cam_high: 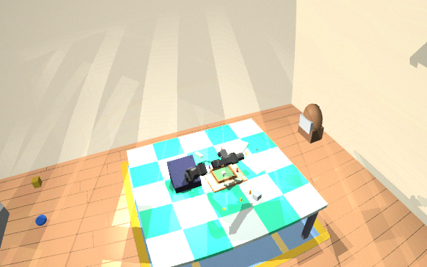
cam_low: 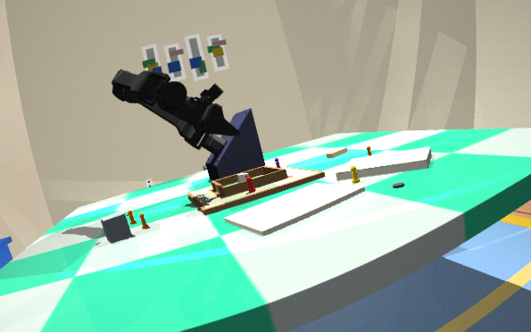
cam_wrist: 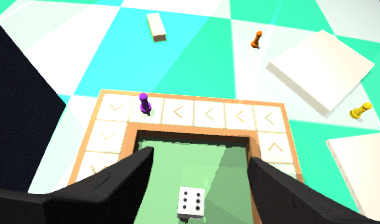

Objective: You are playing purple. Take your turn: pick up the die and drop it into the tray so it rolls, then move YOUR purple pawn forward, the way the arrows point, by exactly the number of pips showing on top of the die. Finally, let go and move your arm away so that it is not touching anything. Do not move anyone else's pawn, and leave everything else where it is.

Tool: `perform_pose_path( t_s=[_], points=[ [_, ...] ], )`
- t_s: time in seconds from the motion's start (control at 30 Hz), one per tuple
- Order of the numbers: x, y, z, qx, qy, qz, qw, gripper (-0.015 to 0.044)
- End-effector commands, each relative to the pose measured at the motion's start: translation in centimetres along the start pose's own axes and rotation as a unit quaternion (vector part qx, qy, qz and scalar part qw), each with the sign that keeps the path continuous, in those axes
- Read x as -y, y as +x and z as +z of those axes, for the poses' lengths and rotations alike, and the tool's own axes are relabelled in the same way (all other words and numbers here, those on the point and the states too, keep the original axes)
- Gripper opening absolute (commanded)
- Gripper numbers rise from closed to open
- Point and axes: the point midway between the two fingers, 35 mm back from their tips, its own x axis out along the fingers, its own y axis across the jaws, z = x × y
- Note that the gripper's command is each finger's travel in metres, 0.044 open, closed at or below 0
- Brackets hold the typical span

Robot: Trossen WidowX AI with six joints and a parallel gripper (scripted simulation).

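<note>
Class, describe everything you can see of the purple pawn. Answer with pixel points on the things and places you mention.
The purple pawn (cam_high: 209, 166) (cam_low: 277, 162) (cam_wrist: 145, 103) has a round head, slim body and wider foot, all one glossy colour, perhaps plastic. It stands upright on a pale square of the board's track, right next to a corner square. Only that square seems to touch it; the gripper (cam_wrist: 201, 159) does not hold it.

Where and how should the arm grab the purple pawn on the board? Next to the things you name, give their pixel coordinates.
Grip the purple plastic-looking pawn (cam_high: 209, 166) (cam_low: 277, 162) (cam_wrist: 145, 103) by its narrow neck, just under the round head, probably coming from above: it stands upright, and the wider base would likely stop fingers slipping off.
</note>
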Motion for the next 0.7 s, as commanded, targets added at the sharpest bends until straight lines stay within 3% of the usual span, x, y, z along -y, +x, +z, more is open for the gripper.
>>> perform_pose_path(
  t_s=[0.0, 0.1, 0.13, 0.27, 0.4, 0.53, 0.6, 0.67],
  points=[
    [0.2, -1.6, 1.6, 0.002, -0.002, -0.009, 1.000, 0.0368],
    [0.2, -1.4, 1.5, -0.006, 0.000, -0.005, 1.000, 0.0440],
    [0.0, -0.8, 1.4, -0.030, 0.005, 0.005, 1.000, 0.0440],
    [-0.4, 2.1, 0.1, -0.234, 0.023, 0.038, 0.971, 0.0440],
    [0.2, 3.2, -0.1, -0.402, 0.003, -0.005, 0.916, 0.0440],
    [0.3, 3.2, -0.1, -0.410, 0.002, -0.009, 0.912, 0.0440],
    [-0.2, 3.4, -0.1, -0.371, 0.003, 0.014, 0.928, 0.0440],
    [-0.4, 3.9, 0.3, -0.372, 0.024, 0.005, 0.928, 0.0387]
  ],
)
